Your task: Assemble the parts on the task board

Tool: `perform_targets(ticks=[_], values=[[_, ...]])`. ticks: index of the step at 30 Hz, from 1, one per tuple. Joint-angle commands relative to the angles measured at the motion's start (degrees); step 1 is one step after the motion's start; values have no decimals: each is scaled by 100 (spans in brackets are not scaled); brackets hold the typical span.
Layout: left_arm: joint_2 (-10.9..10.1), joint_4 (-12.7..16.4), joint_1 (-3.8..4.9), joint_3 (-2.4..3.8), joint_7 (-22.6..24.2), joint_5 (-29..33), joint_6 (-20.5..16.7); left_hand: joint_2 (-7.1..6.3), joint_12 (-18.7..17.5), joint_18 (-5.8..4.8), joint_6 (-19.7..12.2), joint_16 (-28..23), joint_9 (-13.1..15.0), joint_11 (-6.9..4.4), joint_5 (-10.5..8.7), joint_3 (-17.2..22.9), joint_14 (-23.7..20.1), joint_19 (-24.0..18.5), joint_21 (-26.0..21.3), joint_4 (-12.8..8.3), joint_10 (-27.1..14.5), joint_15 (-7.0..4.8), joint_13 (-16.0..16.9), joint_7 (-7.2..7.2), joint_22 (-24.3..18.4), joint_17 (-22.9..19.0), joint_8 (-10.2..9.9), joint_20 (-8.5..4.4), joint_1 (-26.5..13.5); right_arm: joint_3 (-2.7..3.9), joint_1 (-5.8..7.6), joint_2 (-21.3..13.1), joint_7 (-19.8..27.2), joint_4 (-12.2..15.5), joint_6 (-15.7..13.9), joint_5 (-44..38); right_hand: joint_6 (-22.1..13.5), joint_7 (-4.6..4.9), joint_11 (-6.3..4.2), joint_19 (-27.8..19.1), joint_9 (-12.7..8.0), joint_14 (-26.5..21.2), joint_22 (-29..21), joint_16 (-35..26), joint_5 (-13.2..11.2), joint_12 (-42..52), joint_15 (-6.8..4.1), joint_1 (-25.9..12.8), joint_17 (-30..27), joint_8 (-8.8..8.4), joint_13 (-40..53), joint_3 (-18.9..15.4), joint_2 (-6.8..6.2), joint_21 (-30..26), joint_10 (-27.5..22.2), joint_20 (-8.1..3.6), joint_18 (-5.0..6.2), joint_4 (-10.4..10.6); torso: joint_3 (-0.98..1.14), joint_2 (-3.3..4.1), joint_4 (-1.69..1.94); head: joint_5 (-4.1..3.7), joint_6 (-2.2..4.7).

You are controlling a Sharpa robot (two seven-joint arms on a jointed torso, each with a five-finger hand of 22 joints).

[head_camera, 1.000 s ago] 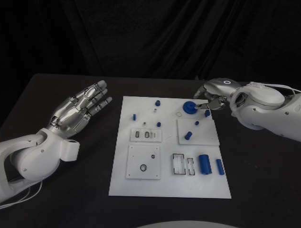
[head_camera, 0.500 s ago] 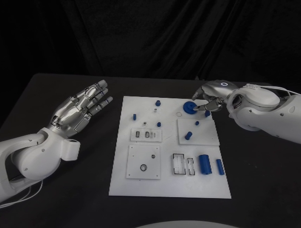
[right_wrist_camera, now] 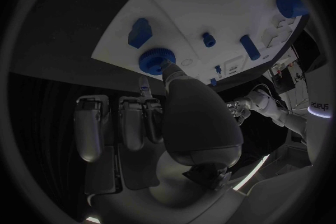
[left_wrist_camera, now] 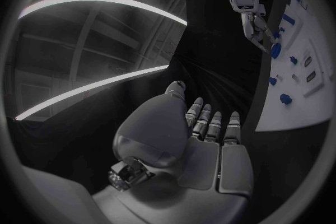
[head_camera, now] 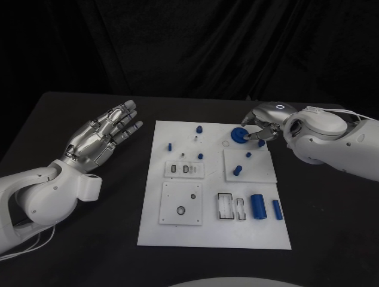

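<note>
The white task board [head_camera: 208, 230] lies in the middle of the black table. A round blue knob [head_camera: 238, 136] sits at its far right corner. My right hand [head_camera: 265, 127] reaches over that corner; in the right wrist view its thumb tip [right_wrist_camera: 171, 71] is over the knob and a fingertip beside it is off the rim, not yet pinching it. My left hand [head_camera: 103, 136] hovers left of the board, palm turned inward and down, fingers straight and holding nothing. The left wrist view shows the same flat hand [left_wrist_camera: 206, 143] and the board [left_wrist_camera: 302, 102].
Small blue pegs [head_camera: 198, 128] [head_camera: 168, 145] [head_camera: 238, 171] stand about the board. A thick blue cylinder [head_camera: 257, 206] and a thinner one [head_camera: 277, 210] lie at its near right. Another peg [head_camera: 261, 142] stands just under my right hand. Bare table flanks the board.
My right hand has sunk slightly, its thumb tip still at the blue knob. The knob and the left hand have stayed where they were.
</note>
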Motion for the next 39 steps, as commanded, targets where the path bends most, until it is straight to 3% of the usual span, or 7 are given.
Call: perform_targets(ticks=[1, 15, 17, 19, 23, 30, 39], values=[[11, 2, 8, 4, 311, -11, 89, 15, 10, 56, -15, 10, 7, 36, 19, 0, -8, -1, 35, -32, -7, 26, 6, 34, 5, 3, -9, 36, 38, 2, -50, 33, -68, -46, 95, -61, -50, -5, -10, 508, 8, 588, 1436, 16, 23, 14, 10, 41, 1507, -38, 1507, -4, -3, -31, 625, -5, -49, -21, 3, 3, 0, -11, -7], [4, -9, 7, 5, 270, -11, 120, 19, 2, 56, -23, 11, 6, 33, 19, 2, -7, 1, 37, -34, -14, 36, 4, 33, 6, 4, -11, 45, 37, 3, -179, 223, 111, -205, -26, -61, 187, -30, -26, 506, 222, 588, 1436, 16, 164, 14, 1, 53, 1507, 160, 1507, 20, 116, -36, 625, -9, -48, -75, 2, 3, -3, 32, -37], [3, -13, 7, 5, 266, -11, 119, 19, 2, 56, -23, 11, 6, 33, 19, 2, -7, 1, 37, -34, -14, 36, 4, 33, 6, 4, -11, 45, 37, 3, -187, 231, 140, -212, -56, -61, 247, -49, -40, 506, 263, 588, 1437, 16, 271, 14, -8, 62, 1507, 200, 1507, 32, 134, -37, 625, -16, -48, -89, 5, 2, -5, 28, -42], [3, -19, 7, 5, 261, -11, 119, 19, 2, 56, -23, 11, 6, 33, 19, 2, -7, 1, 37, -34, -14, 36, 4, 33, 6, 4, -11, 45, 37, 3, -193, 234, 178, -215, -106, -61, 481, -89, -81, 508, 392, 588, 1439, 16, 791, 14, -37, 97, 1507, 340, 1507, 107, 201, -35, 625, -47, -48, -124, 5, 2, -6, 28, -45], [7, -30, 7, 5, 250, -11, 122, 28, -3, 56, -36, 10, 4, 35, 20, 8, -9, 2, 37, -36, -20, 45, 3, 35, 6, 4, -14, 55, 35, 3, -200, 233, 245, -214, -221, -61, 801, -163, -145, 511, 607, 588, 1443, 16, 1302, 14, -89, 173, 1507, 553, 1507, 209, 218, -34, 625, -100, -49, -229, 4, 4, 3, 28, -47], [1, -50, 6, 5, 235, -11, 126, 34, -10, 56, -47, 9, 3, 37, 22, 12, -12, 1, 37, -38, -26, 50, 2, 37, 6, 3, -17, 61, 35, 3, -203, 204, 353, -183, -472, -61, 956, -217, -188, 507, 881, 588, 1442, 16, 1655, 14, -134, 232, 1507, 717, 1507, 324, 204, -41, 625, -139, -48, -368, -1, 3, -3, 49, -30], [-67, -35, 6, 5, 224, -10, 100, 34, -10, 56, -47, 9, 3, 37, 22, 12, -12, 1, 37, -38, -26, 50, 2, 37, 6, 3, -17, 61, 35, 5, -154, -44, 331, 196, -740, -61, 1036, -231, -200, 527, 997, 588, 1456, 16, 1742, 14, -149, 200, 1507, 790, 1507, 346, 184, -18, 625, -151, -56, -387, 2, 3, -5, 49, -42]])
